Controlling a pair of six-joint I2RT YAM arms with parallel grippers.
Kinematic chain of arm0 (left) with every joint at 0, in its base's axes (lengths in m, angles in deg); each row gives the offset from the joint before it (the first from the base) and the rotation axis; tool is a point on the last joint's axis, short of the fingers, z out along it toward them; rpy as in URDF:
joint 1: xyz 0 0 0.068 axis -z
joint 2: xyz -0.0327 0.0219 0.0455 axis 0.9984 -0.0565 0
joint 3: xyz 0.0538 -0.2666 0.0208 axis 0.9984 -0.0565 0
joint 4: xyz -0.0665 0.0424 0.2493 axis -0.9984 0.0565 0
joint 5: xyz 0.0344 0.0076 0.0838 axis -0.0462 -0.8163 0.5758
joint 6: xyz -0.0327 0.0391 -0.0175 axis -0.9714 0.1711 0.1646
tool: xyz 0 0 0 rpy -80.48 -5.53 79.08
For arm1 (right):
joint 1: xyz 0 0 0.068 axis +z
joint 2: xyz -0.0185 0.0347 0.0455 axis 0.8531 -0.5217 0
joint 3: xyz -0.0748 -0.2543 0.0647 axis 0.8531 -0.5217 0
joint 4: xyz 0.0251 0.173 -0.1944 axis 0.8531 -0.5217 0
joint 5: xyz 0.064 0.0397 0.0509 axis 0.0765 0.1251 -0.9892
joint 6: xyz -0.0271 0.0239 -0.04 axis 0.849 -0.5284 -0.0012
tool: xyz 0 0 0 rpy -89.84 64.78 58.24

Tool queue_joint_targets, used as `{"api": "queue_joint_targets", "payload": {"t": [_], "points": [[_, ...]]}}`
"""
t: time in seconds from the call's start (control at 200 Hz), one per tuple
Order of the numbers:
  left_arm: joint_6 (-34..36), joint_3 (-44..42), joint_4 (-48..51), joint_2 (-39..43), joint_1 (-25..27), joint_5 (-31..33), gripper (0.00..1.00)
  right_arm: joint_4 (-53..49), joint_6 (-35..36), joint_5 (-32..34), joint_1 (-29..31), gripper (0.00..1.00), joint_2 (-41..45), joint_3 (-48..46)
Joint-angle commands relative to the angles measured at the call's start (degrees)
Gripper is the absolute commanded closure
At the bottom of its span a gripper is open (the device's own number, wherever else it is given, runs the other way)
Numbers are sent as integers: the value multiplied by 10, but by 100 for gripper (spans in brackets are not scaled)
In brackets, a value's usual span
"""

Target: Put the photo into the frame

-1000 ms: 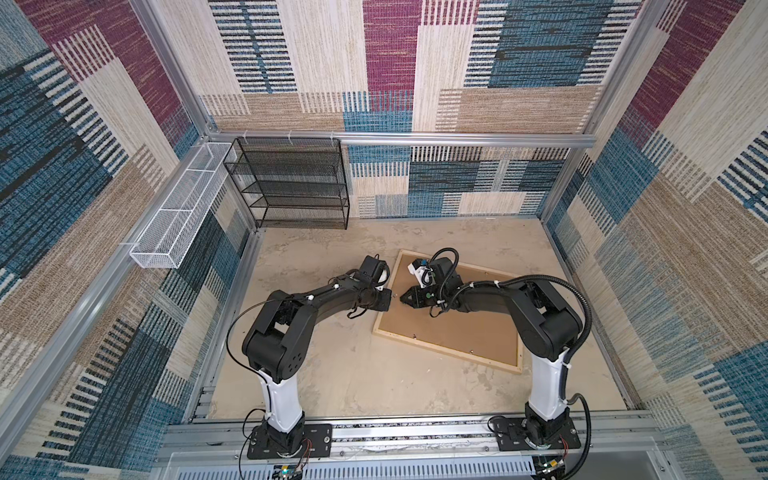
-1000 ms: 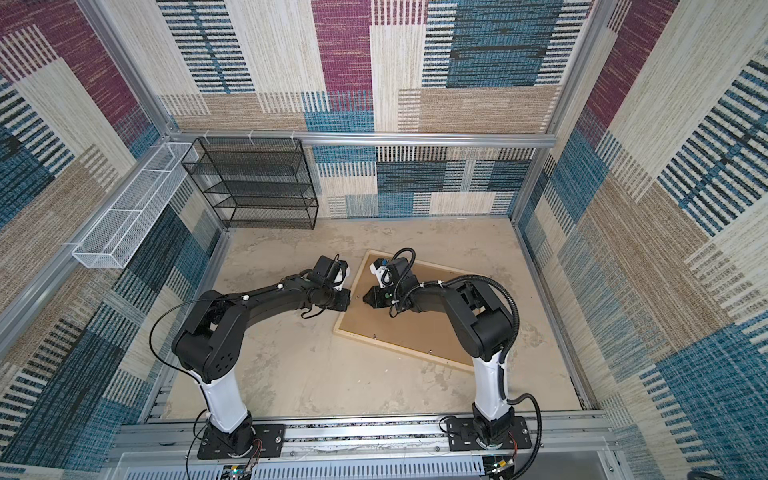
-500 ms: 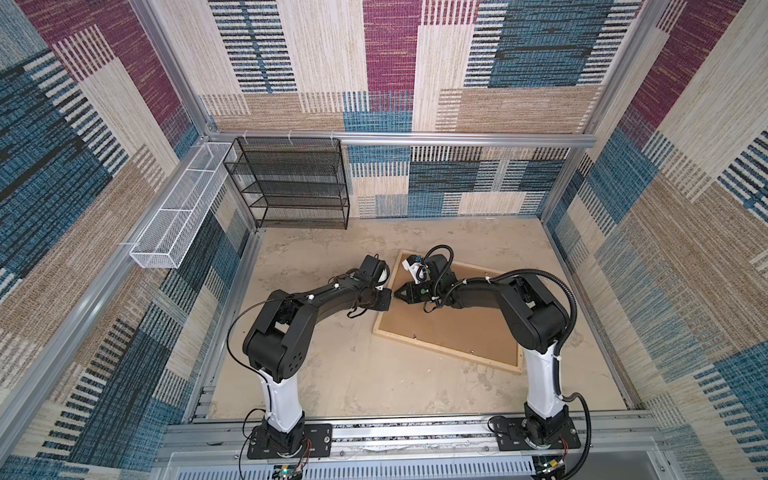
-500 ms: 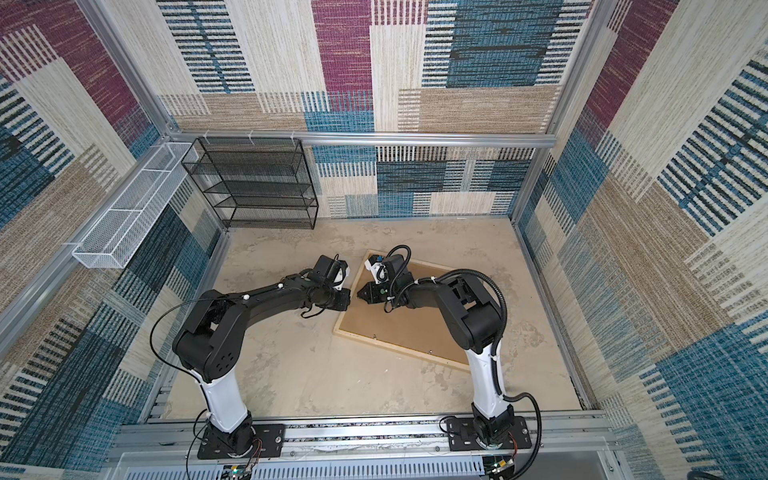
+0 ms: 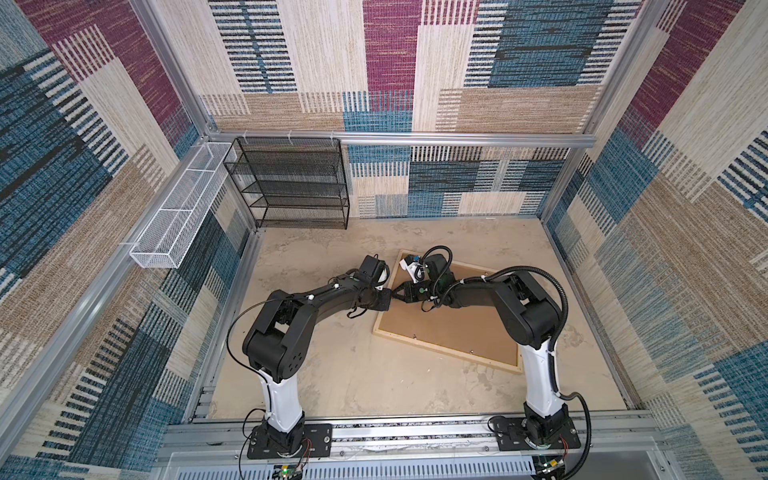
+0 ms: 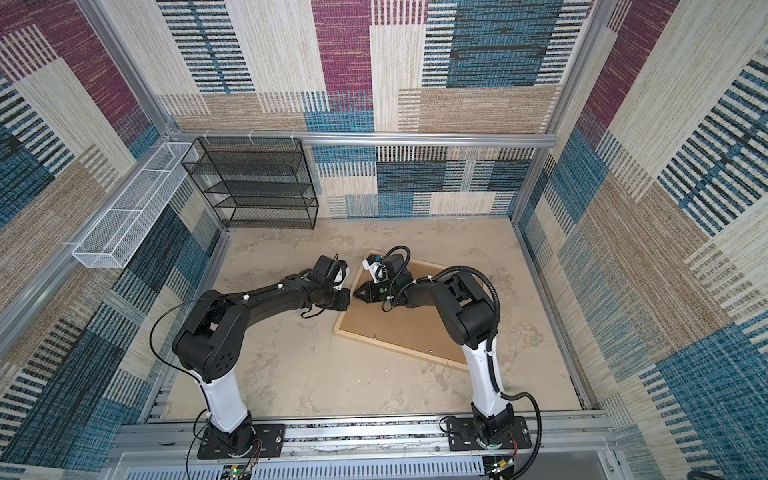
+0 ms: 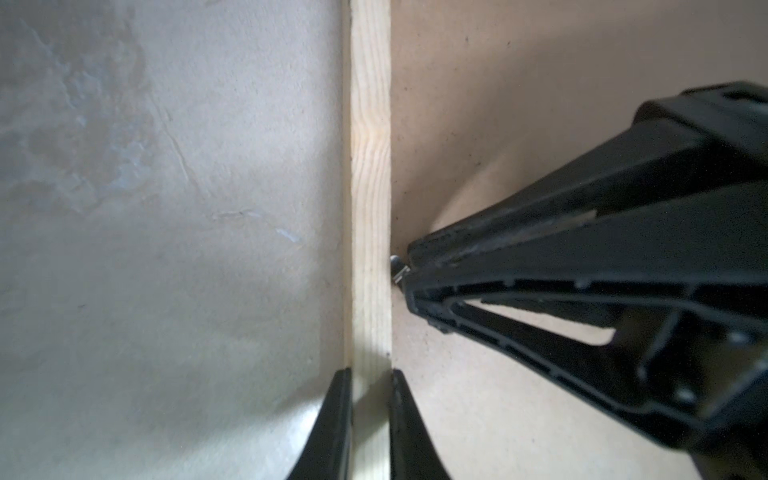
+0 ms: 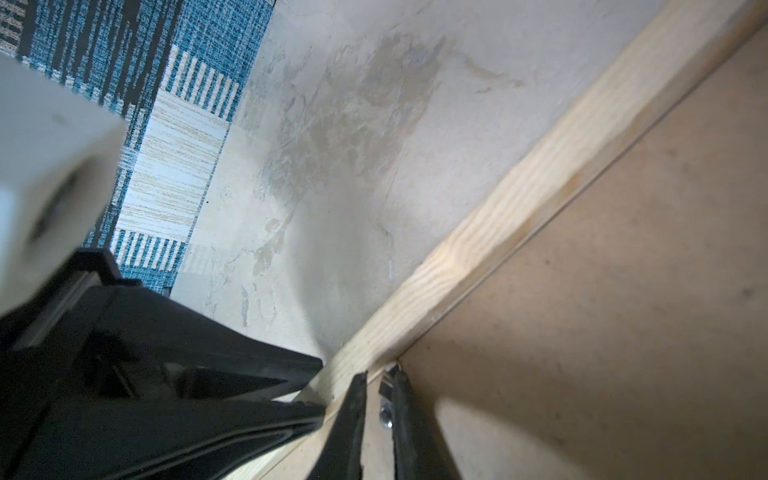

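Observation:
The frame (image 5: 446, 350) (image 6: 399, 349) lies flat and skewed on the table, back side up, its pale wood strips around a brown backing board (image 5: 453, 328) (image 6: 399, 328). The photo is hidden. My left gripper (image 5: 388, 297) (image 6: 348, 299) (image 7: 370, 374) is shut on the frame's left wood strip (image 7: 370, 166), one finger outside it and one on the board side. My right gripper (image 5: 395, 290) (image 6: 356, 293) (image 8: 380, 376) meets it tip to tip from the board side, part open around a small metal tab (image 8: 386, 382) (image 7: 397, 270) at the strip's (image 8: 519, 216) inner edge.
A black wire shelf (image 5: 291, 183) (image 6: 257, 183) stands against the back wall at the left. A white wire basket (image 5: 183, 212) (image 6: 133, 212) hangs on the left rail. Patterned walls enclose the beige table (image 5: 353, 374) on three sides.
My right gripper has slid a little left across the backing board to the frame's left strip, its arm folding in. The left gripper and the frame have stayed put.

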Motion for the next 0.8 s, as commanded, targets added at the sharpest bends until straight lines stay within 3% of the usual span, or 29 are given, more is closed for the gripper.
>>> {"api": "queue_joint_targets", "payload": {"t": [0.0,0.436,0.586,0.796], "points": [[-7,-2,-8,-3,3,-41,95,-42,-10,-30,5,84,-13,1],[-6,1,-10,-9,3,-43,96,-42,-9,-47,5,91,-33,10],[-8,2,-2,-8,3,-30,95,-54,7,-37,0,86,-23,18],[-13,5,10,1,3,3,80,-86,38,-14,-23,69,20,34]]}}
